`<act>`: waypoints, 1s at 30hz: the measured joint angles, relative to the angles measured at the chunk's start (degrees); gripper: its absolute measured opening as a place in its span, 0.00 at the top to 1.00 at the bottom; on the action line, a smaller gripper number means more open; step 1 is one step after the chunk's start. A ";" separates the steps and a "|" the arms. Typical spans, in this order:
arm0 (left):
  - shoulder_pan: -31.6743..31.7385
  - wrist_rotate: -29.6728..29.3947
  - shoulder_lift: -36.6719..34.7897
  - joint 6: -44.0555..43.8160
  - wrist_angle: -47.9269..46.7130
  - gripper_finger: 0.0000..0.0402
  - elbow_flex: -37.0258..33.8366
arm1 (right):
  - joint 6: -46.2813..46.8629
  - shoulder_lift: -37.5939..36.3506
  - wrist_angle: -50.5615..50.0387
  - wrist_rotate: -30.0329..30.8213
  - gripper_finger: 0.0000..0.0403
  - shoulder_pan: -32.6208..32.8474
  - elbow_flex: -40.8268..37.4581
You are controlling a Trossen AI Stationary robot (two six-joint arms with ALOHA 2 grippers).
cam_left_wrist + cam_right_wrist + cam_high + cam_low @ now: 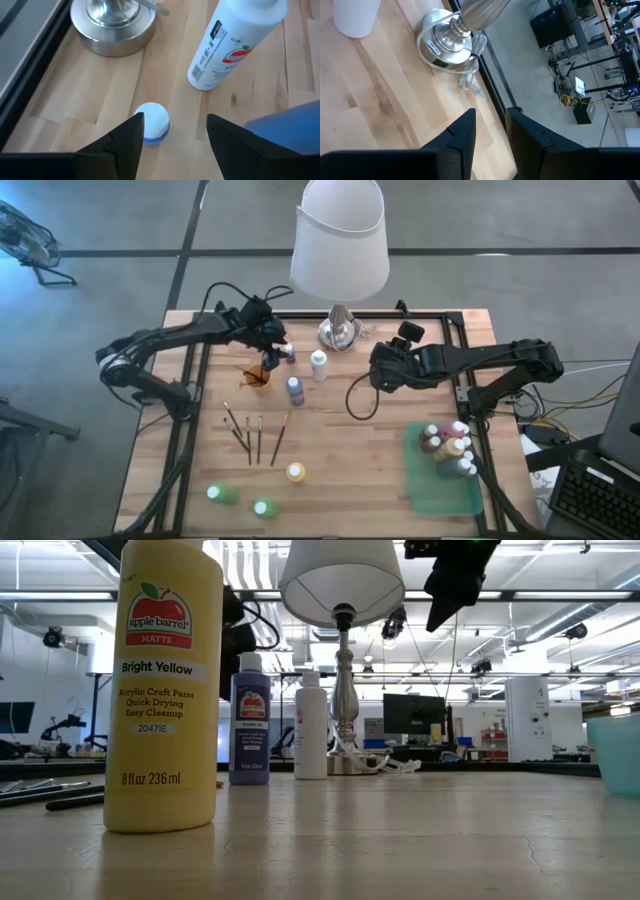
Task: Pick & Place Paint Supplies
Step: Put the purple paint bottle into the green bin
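Observation:
My left gripper (pixel 274 356) (pixel 172 137) hovers open over the far left of the table. A small blue bottle with a white cap (pixel 153 121) (pixel 289 355) stands below it, just inside one finger. I cannot tell whether that finger touches it. A white bottle (pixel 319 365) (pixel 235 40) and a purple bottle (pixel 295 388) (pixel 249 720) stand close by. My right gripper (pixel 378 372) (pixel 490 137) hangs in the air right of the lamp base, slightly open with nothing between its fingers. Several brushes (pixel 252 435) lie flat on the wood. A yellow bottle (pixel 296 472) and two green bottles (pixel 222 494) stand near the front.
A tall lamp with a white shade (pixel 340 240) stands at the far middle on a metal base (pixel 338 332), its cord (pixel 358 395) looping forward. A green tray (pixel 430 490) at the front right holds several bottles. An orange object (pixel 258 376) sits under the left arm.

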 joint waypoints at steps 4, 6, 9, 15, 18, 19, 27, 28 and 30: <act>-0.20 -1.00 1.48 -0.46 1.01 0.45 0.00 | -0.20 0.00 0.08 0.00 0.78 0.00 -0.26; -0.18 -1.93 2.02 -0.47 1.76 0.45 0.02 | -0.20 0.00 0.04 0.00 0.80 0.00 -0.42; -0.15 -2.31 2.88 -0.51 2.11 0.45 0.14 | -0.20 0.02 0.03 0.01 0.83 0.00 -0.59; -0.15 -2.49 2.97 -0.61 2.89 0.45 0.17 | -0.20 0.02 0.04 0.01 0.86 0.00 -0.72; -0.18 -2.61 2.07 -0.65 1.87 0.45 0.25 | -0.19 0.02 0.04 0.00 0.85 0.00 -0.73; -0.18 -2.62 2.03 -0.65 1.87 0.45 0.35 | -0.19 0.02 0.02 0.00 0.85 0.00 -0.75; -0.18 -2.73 1.61 -0.47 2.02 0.45 0.48 | -0.19 0.02 0.00 0.00 0.78 0.00 -0.97; -0.18 -2.74 1.54 -0.45 2.07 0.45 0.57 | -0.18 0.02 -0.02 0.00 0.77 0.00 -1.00; -0.18 -3.48 1.47 -0.45 2.13 0.45 0.81 | -0.18 0.02 -0.02 -0.03 0.76 0.00 -1.01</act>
